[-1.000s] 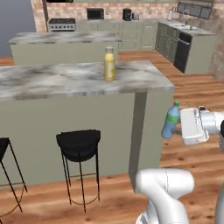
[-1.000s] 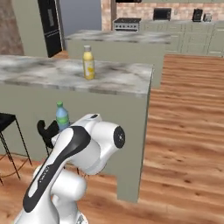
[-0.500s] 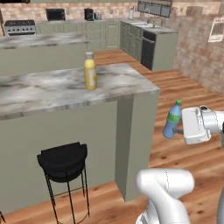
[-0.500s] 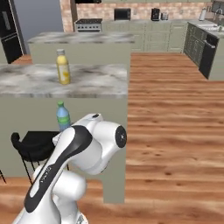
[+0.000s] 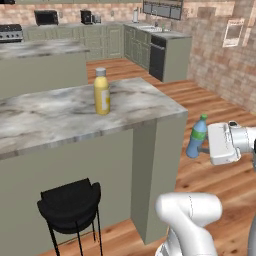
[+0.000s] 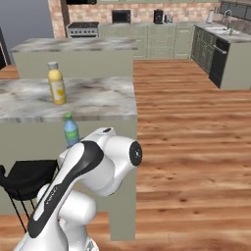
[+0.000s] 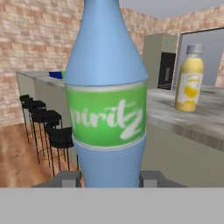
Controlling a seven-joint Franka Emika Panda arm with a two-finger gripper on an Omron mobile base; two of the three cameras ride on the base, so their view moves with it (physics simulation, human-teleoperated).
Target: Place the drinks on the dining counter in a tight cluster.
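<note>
My pincer (image 5: pixel 204 148) pinches the upright blue bottle (image 5: pixel 196 136) at right of the frame, off the marble dining counter (image 5: pixel 45 117). The yellow bottle (image 5: pixel 102 92) stands up on the counter, up and left of it.

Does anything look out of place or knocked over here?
Nothing stands out. The yellow bottle stands upright on the dining counter, and the hand holds the blue bottle upright beside the counter's end.
</note>
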